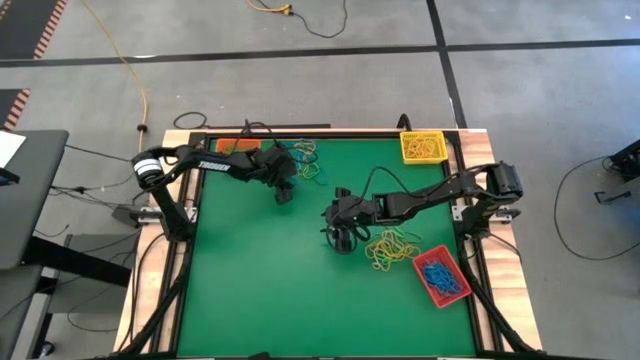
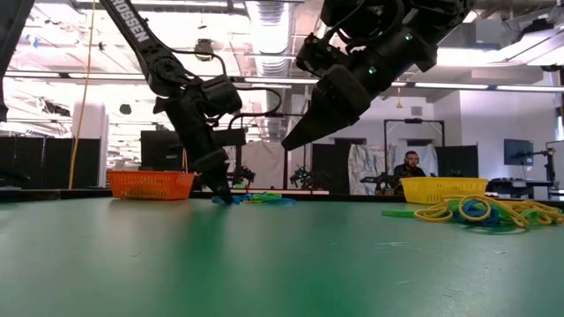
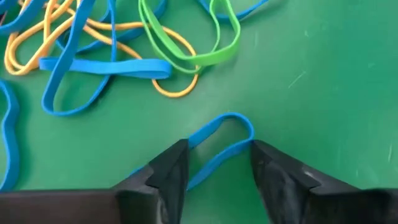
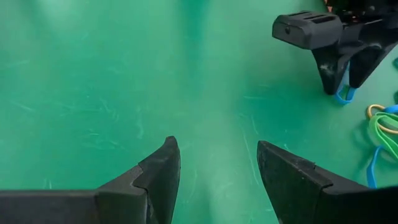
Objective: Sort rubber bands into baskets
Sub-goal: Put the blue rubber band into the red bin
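Rubber bands (image 1: 392,247) lie in two loose piles on the green table (image 1: 260,280): one near the orange basket (image 1: 233,148) at the far left, one beside the red basket (image 1: 441,276), which already holds blue bands. The yellow basket (image 1: 422,146) sits at the far right corner.

Risk, as I judge it: my left gripper (image 3: 219,163) is down on the mat, fingers part-way in around a single blue band (image 3: 221,134) but not yet pinching it. The band may slip flat under the fingertips, or the tangled pile (image 3: 112,50) close by may drag along.

Room: my right gripper (image 4: 217,163) hangs wide and empty over bare mat at mid-table, near the left gripper; crossing paths there could mean contact. The raised table edge frame (image 1: 330,132) lies close behind the orange basket.
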